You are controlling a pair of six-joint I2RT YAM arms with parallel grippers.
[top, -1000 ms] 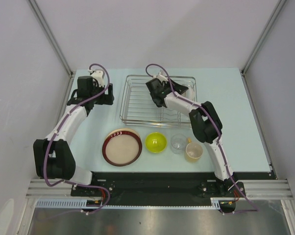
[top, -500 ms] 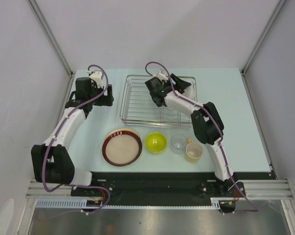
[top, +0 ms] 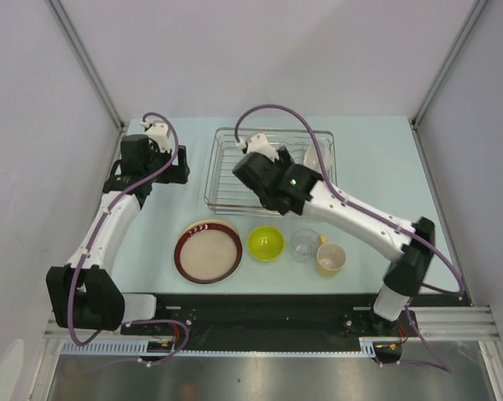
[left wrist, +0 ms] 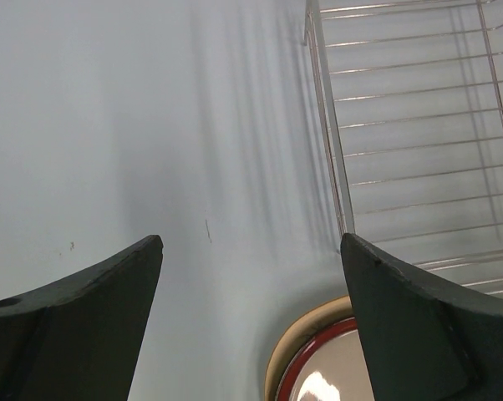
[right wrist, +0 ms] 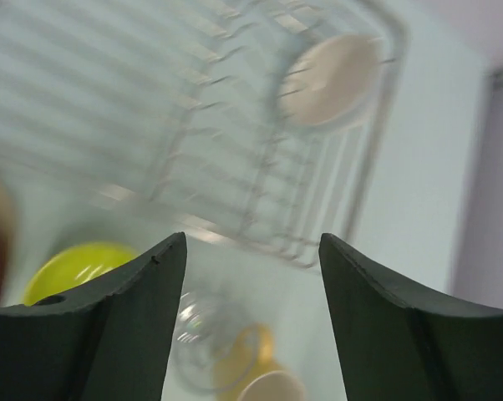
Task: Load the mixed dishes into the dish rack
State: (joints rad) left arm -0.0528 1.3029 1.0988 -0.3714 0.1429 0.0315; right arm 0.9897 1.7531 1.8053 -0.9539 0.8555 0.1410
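1. My left hand (left wrist: pixel 251 242) hangs over the pale counter (top: pixel 377 167), just left of the dish rack (top: pixel 226 171). Its fingers are spread wide and there is nothing between them.
2. My right hand (right wrist: pixel 253 238) hovers above the near side of the rack, its arm stretched in from the right. Its jaws are also wide apart and grip nothing (its wrist view is blurred, but the gap is plainly bare).
3. One beige plate (top: pixel 316 154) stands on edge among the upright tines at the rack's far right corner. I cannot tell whether it carries a pattern.
4. The other dishes sit in a row on the counter in front of the rack.
5. At the left of the row, the dark-red-rimmed plate (top: pixel 208 251) lies flat.
6. Next comes a yellow bowl (top: pixel 266 242), mouth up, then the clear glass (top: pixel 304 245).
7. The yellowish handled cup (top: pixel 330 259) is at the right end, just beside the glass with its handle toward it. I cannot tell whether the two touch.
8. From my left wrist, the red-rimmed plate's edge shows low between my fingers, near the rack's left near corner.
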